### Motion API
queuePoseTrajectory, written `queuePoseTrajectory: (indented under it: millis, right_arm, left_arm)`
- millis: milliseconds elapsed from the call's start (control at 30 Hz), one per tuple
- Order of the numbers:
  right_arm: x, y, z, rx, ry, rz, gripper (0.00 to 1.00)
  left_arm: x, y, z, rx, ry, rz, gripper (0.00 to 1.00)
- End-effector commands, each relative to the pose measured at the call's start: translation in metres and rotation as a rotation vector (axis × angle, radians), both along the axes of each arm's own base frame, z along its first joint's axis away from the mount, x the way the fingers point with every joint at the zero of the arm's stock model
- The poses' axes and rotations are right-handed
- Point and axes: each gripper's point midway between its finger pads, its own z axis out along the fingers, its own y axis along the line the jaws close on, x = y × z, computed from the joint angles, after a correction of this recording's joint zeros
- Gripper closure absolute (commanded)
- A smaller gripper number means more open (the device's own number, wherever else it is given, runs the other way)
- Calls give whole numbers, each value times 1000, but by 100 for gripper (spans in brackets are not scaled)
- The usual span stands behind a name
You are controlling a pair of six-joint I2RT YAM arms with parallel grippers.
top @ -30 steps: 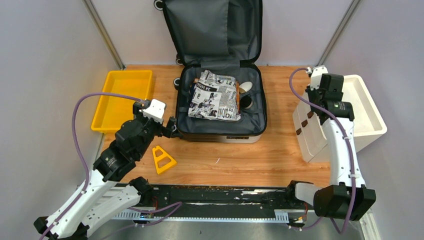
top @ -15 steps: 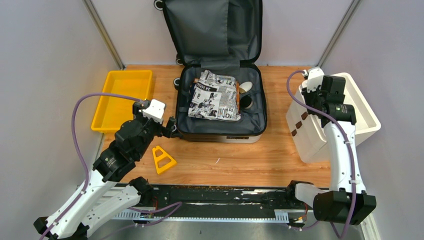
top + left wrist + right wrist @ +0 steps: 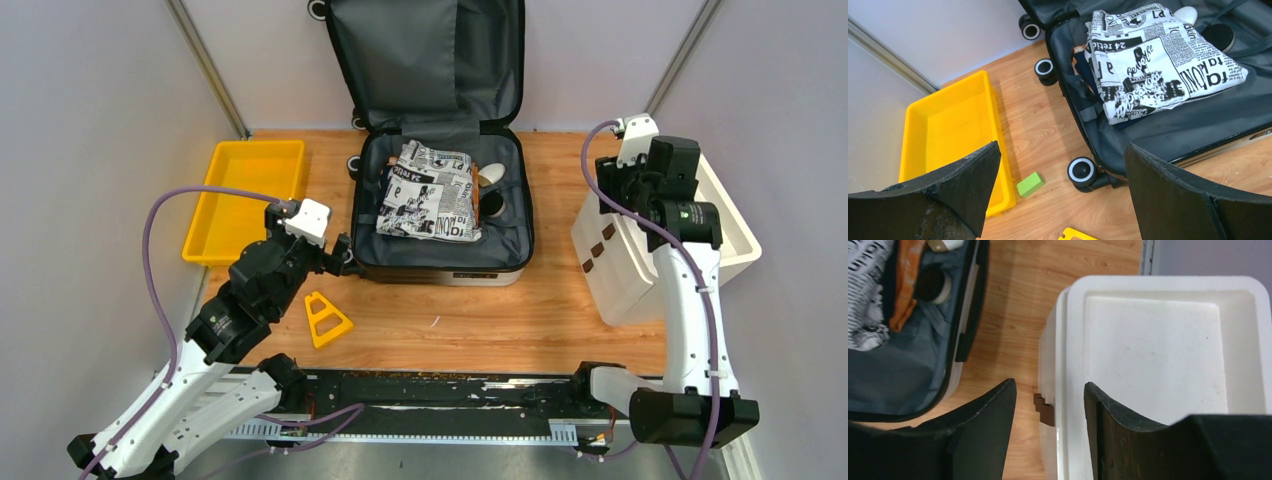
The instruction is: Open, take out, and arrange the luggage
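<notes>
Right gripper: jaws wider than a second ago, parted astride wall of white rectangular bin. Left gripper: spread wide, empty. Open hard-shell suitcase: between them, nearer left.

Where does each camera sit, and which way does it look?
Top external: high above and behind the arms, looking down at the table; left arm and right arm both show.
Left wrist: on the left wrist, looking down at the luggage, yellow tray and green block; the open left gripper shows at the bottom.
Right wrist: on the right wrist, looking down at the white bin; the right gripper shows at the bottom.
Shared: the open luggage shows in all three views.
</notes>
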Motion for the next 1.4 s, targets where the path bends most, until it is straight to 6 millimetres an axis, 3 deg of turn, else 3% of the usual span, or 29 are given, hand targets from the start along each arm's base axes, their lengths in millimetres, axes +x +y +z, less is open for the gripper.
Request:
queuePoseTrajectory:
  millis: [0,67,133,233,433,633,867,1100,1367]
  right_arm:
    - [4,36,42,192,-108,24,52]
    - [1,55,42,285,-98,50,62]
    - [-1,75,30,335,-69,91,67]
    - [-1,81,2,288,-38,96,69]
    - [9,42,-39,41,-9,-2,69]
    - [17,12,-58,-124,33,-91,68]
    - [28,-2,-81,-216,69,-143,68]
    - [32,6,-85,-297,77,-153,67]
    - [31,-14,-92,-433,127,-224,65]
  left_arm:
    - [1,-3,10,-15,-37,-12,0]
    - [2,-3,10,-16,-38,-11,0]
    - [1,-2,11,-16,-39,-12,0]
    - [1,-3,11,-18,-40,-13,0]
    - [1,-3,11,-22,-40,-14,0]
    - [1,-2,11,-21,-41,-9,0]
    - [2,0,10,-13,-39,3,0]
    - [-2,6,17,-36,-72,13,0]
    - [-3,5,16,-32,-61,9,0]
